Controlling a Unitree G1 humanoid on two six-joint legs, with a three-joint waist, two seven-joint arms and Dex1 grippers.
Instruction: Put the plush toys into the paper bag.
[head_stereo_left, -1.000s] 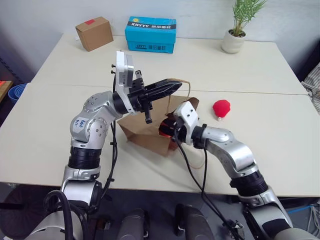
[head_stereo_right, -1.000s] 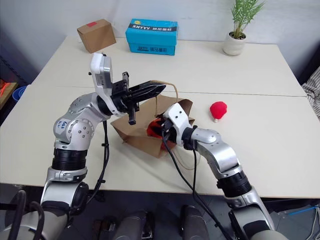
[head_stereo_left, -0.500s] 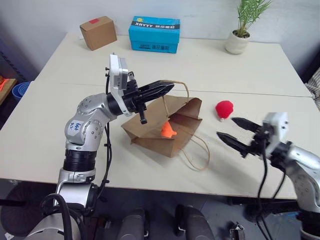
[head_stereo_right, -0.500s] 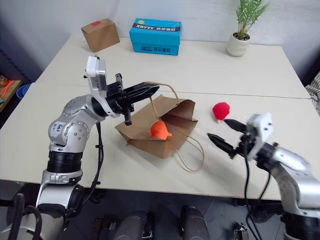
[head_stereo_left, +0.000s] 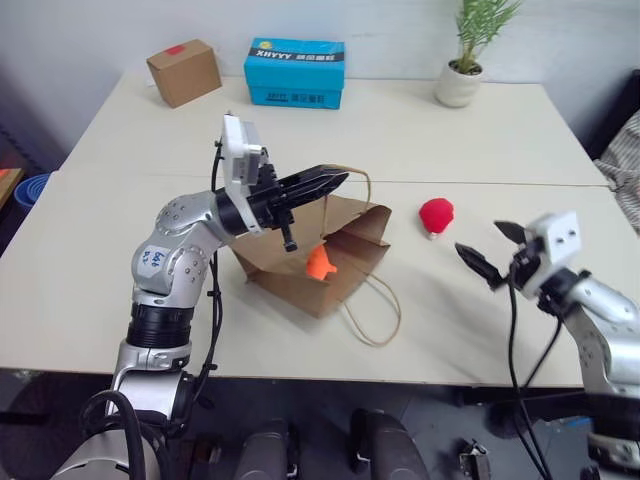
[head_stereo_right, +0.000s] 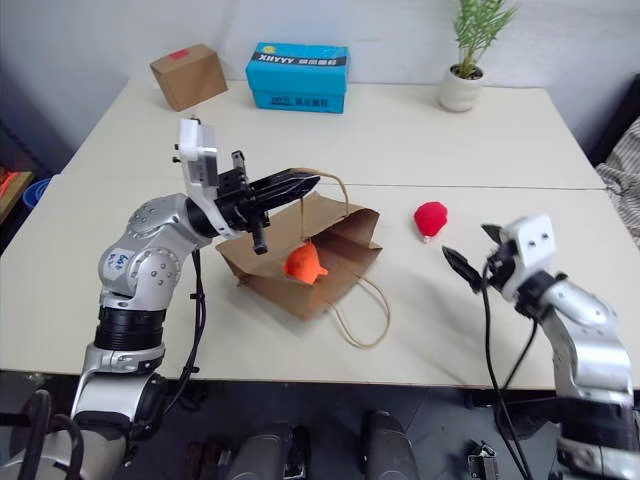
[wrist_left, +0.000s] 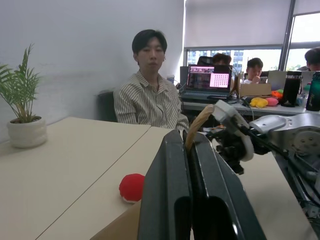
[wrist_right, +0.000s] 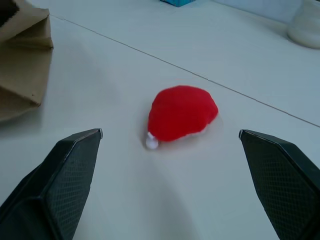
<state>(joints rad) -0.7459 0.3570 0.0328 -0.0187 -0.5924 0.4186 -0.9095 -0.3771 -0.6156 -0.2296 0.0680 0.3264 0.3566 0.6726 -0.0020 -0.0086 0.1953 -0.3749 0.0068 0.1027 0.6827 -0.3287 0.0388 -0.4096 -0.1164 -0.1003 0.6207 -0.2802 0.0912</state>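
The brown paper bag (head_stereo_left: 283, 268) lies on the table with its mouth turned toward my right side. My left gripper (head_stereo_left: 338, 179) is shut on one loop handle (wrist_left: 198, 126) and holds that edge of the mouth up. The orange plush toy (head_stereo_left: 318, 262) sits in the bag's mouth. The bag's other handle (head_stereo_left: 372, 318) lies loose on the table. The red plush toy (head_stereo_left: 436, 215) with its pale tip rests on the table right of the bag. My right gripper (head_stereo_left: 487, 245) is open and empty, a short way from the red toy (wrist_right: 181, 112) and pointing at it.
A brown cardboard box with a red sticker (head_stereo_left: 183, 72), a blue printed box (head_stereo_left: 294, 72) and a potted plant (head_stereo_left: 462, 70) stand along the table's far edge. A seam (head_stereo_left: 520, 185) runs across the table. A person in a striped shirt (wrist_left: 147, 102) sits beyond the table.
My right gripper came out of the bag's mouth, opened and swung far to the right. The orange toy stayed in the bag. The left gripper kept hold of the handle.
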